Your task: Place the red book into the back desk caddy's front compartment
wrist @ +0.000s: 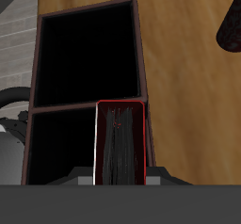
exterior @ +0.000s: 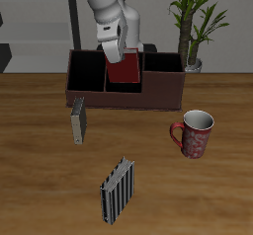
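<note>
Gripping red book (exterior: 124, 71) – tool (exterior: 117, 51) | above back desk caddy (exterior: 158, 93) – inside walls

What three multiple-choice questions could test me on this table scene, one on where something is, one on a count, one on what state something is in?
1. Where is the red book?
A. Lying flat beside the mug
B. Held upright over the back desk caddy
C. Standing at the table's front edge

2. How many books stand on the table itself?
A. Two
B. None
C. Four

3. What are the gripper jaws doing?
A. Hanging open and empty
B. Closed on the mug handle
C. Closed on the red book

Answers:
1 B: the exterior view shows the book upright at the caddy's middle section.
2 A: only the thin grey book and the striped book stand on the wood.
3 C: the wrist view shows the book clamped between the jaws; the mug stands apart.
</note>
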